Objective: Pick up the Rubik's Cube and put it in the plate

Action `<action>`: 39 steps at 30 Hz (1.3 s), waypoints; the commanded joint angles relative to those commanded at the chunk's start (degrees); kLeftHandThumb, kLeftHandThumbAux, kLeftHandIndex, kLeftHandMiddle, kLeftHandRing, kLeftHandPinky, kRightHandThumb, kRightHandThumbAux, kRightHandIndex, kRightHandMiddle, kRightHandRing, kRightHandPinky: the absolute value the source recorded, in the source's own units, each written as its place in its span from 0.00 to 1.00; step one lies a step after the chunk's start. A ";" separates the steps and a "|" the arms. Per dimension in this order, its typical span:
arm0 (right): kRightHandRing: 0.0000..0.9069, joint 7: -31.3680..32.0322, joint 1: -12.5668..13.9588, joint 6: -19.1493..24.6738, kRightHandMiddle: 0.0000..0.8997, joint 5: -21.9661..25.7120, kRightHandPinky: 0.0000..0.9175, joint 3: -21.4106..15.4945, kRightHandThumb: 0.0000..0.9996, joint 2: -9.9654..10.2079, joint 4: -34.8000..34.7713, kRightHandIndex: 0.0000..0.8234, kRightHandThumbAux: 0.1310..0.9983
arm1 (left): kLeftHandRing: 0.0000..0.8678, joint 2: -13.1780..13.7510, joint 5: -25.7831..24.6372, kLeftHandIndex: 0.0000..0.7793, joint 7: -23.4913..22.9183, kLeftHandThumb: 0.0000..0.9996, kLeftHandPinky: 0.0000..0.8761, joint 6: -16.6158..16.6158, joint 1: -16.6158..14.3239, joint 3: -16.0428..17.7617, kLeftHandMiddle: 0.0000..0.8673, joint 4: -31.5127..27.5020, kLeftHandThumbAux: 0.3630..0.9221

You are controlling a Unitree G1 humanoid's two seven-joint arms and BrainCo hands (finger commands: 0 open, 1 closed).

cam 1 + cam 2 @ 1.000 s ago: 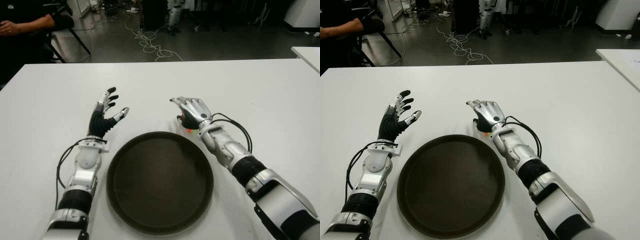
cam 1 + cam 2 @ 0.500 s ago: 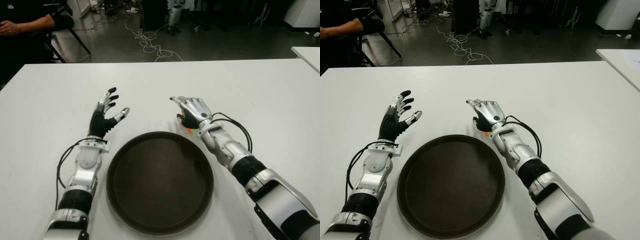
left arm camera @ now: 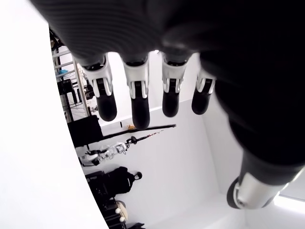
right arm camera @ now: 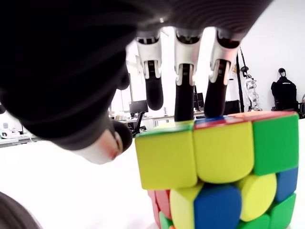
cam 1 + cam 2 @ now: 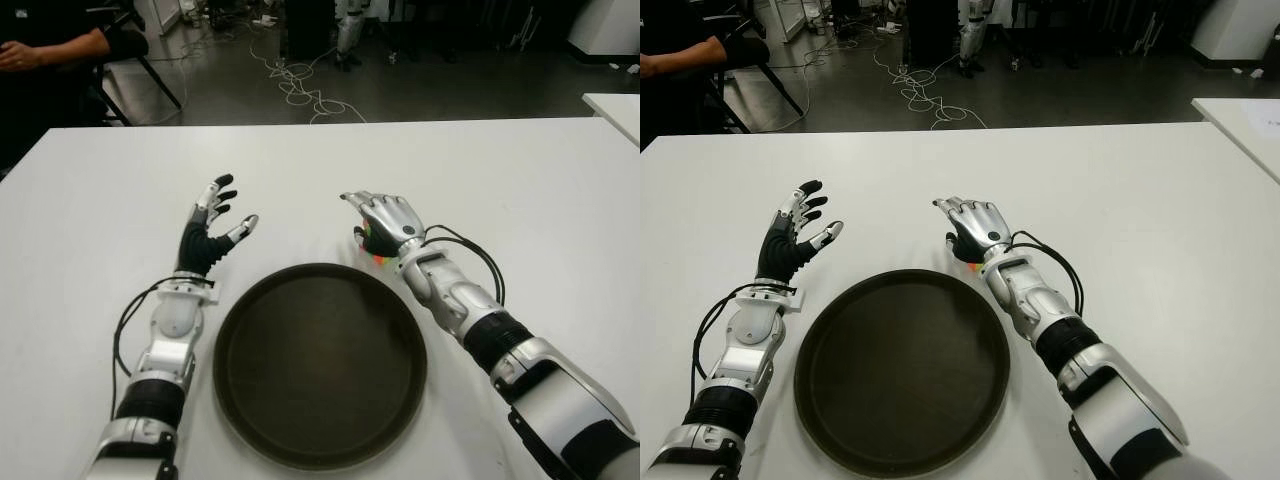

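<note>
The cube [image 4: 217, 171] is seen on the table [image 5: 520, 180] just above the plate's [image 5: 320, 440] upper right rim, under the right hand [image 5: 385, 225], whose fingers [image 4: 183, 90] are arched over it but not closed. The left hand [image 5: 210, 235] is held open at centre left, holding nothing. Grasp, lift and placement are judged outstanding; the plate is bare.

A white table [image 5: 520, 190] is lying mostly bare, offering open room at its far side and far right. A wide dark plate [image 5: 320, 362] is occupying the near centre, its low rim the only barrier to a pass across it. The right hand [image 5: 385, 222] is hovering just beyond the plate's far right rim, fingers spread over the Rubik's Cube [image 4: 217, 167] without closing on it. The left hand [image 5: 210, 235] is standing open left of the plate.
</note>
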 joint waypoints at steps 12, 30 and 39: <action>0.34 -0.84 -0.09 -0.51 0.25 -0.02 0.47 0.04 0.56 -0.18 0.27 0.16 0.69 | 0.14 -0.13 -0.35 0.12 -0.35 0.13 0.17 -0.02 0.06 0.00 0.12 -0.07 0.57; 0.00 5.74 -1.59 2.72 0.00 -2.02 0.01 1.48 0.01 -2.45 -1.53 0.00 0.48 | 0.13 -0.08 -0.54 0.12 -0.69 0.14 0.15 0.61 0.33 -0.03 0.12 -0.75 0.57; 0.00 10.15 -2.15 3.45 0.00 -3.85 0.00 2.22 0.00 -5.46 -4.83 0.00 0.40 | 0.15 0.09 -0.91 0.13 -1.08 0.15 0.17 0.73 0.35 0.07 0.14 -0.70 0.55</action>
